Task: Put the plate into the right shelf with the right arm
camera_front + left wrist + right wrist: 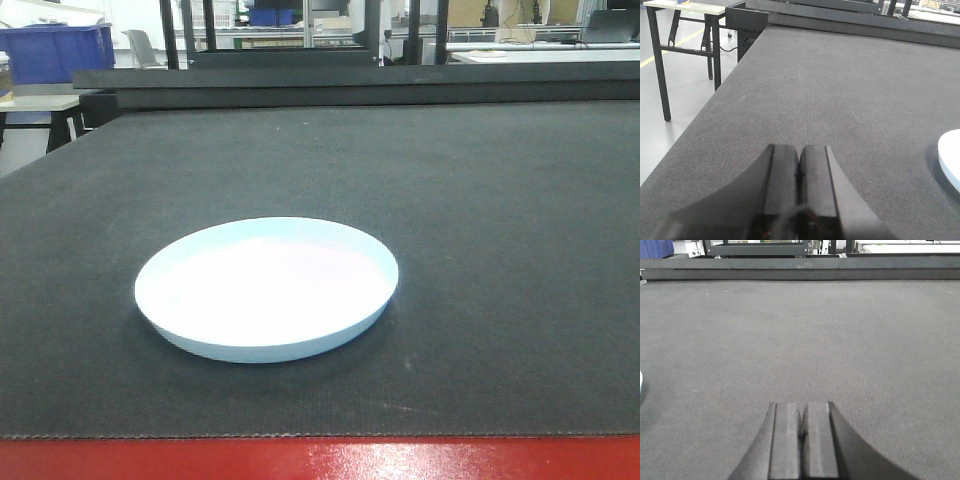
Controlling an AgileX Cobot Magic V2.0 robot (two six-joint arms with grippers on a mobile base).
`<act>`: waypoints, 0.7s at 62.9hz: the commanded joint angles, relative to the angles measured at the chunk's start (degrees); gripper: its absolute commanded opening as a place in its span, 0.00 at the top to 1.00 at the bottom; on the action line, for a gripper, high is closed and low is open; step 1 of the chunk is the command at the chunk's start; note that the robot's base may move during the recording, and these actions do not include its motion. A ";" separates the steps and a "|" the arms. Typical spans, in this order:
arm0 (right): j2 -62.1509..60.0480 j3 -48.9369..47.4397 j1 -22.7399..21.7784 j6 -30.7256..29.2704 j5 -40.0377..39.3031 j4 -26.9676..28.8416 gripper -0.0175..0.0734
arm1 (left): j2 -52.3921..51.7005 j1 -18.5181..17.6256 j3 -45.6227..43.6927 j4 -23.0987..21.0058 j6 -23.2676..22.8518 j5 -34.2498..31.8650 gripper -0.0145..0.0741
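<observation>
The pale blue-white plate [267,287] lies flat on the dark grey mat [480,200], near its front edge and left of centre. Its rim shows at the right edge of the left wrist view [951,160] and as a sliver at the left edge of the right wrist view [641,380]. My left gripper [799,150] is shut and empty, left of the plate. My right gripper [802,407] is shut and empty, right of the plate. Neither gripper shows in the front view. The steel shelf is out of view.
A black raised bar [350,85] runs along the mat's far edge. A red strip [320,460] borders the front edge. Blue bins [55,50] stand at back left. A table with black legs [662,65] stands off the mat's left side.
</observation>
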 commanded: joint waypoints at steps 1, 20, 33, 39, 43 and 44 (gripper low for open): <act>-0.76 -0.29 -0.05 -0.62 -6.69 -0.32 0.75 | -0.36 -0.11 0.54 0.01 -0.34 -5.15 0.89; -0.76 -0.29 -0.05 -0.35 -13.90 -0.26 0.75 | -0.36 -0.11 0.54 0.01 -0.34 -5.15 0.89; -0.76 -1.63 -0.05 1.66 -19.15 -0.22 0.75 | -0.36 -0.11 0.54 0.01 -0.34 -5.15 0.89; -0.70 -6.31 -0.05 6.37 -16.48 -0.22 0.75 | -0.36 -0.11 0.54 0.01 -0.34 -5.15 0.89; -0.10 -10.91 -0.05 7.67 -11.94 -0.22 0.75 | -0.36 -0.11 0.54 0.01 -0.34 -5.15 0.89; 0.32 -12.62 -0.05 7.67 -9.97 -0.22 0.75 | -0.36 -0.11 0.54 0.01 -0.34 -5.15 0.89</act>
